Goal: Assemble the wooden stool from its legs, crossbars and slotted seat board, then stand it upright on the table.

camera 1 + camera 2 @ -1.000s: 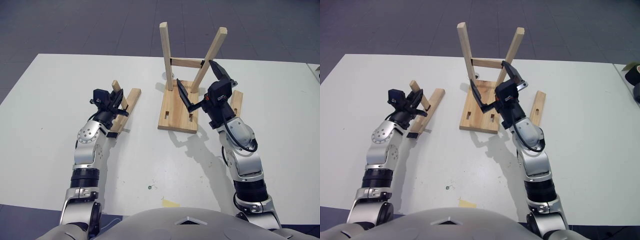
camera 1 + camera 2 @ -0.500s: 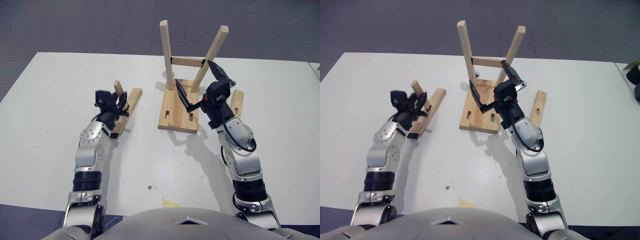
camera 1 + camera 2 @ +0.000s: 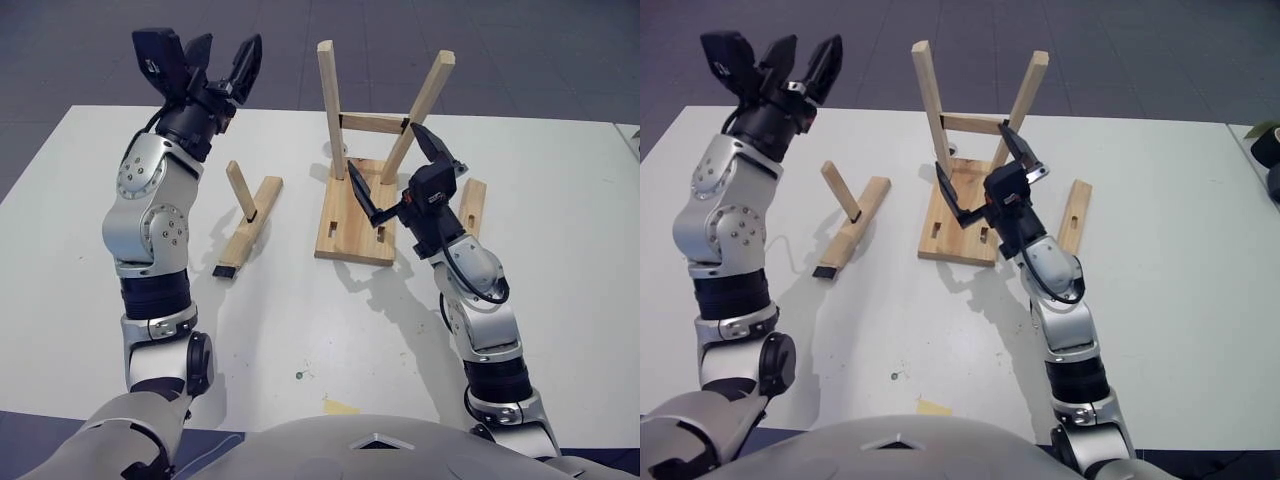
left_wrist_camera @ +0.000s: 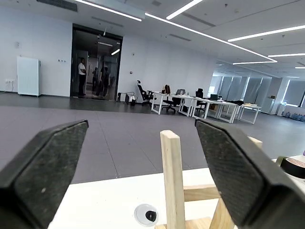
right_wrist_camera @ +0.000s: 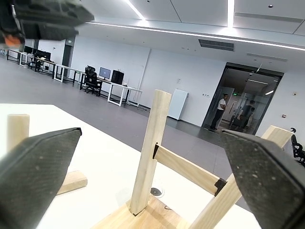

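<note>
The slotted seat board (image 3: 345, 225) lies flat at mid-table with two legs (image 3: 332, 100) (image 3: 422, 112) standing up out of it, joined by a crossbar (image 3: 372, 124). My right gripper (image 3: 396, 168) is open just in front of the right-hand leg, nothing between its fingers (image 5: 38, 176). My left gripper (image 3: 226, 55) is open and raised high over the table's far left part, holding nothing. Below it a loose leg (image 3: 248, 222) lies on the table with a short bar (image 3: 240, 190) sticking up from it. Another slotted leg (image 3: 472, 205) lies right of the board.
The white table (image 3: 90, 200) has open room at the left and the front. A yellow scrap (image 3: 340, 406) lies near the front edge. A round mark (image 4: 146, 215) sits behind the board. Dark objects (image 3: 1270, 160) stand off the table's right edge.
My left arm rose from the loose leg on the table to high above it, fingers open; the leg stayed on the table. The right arm barely moved.
</note>
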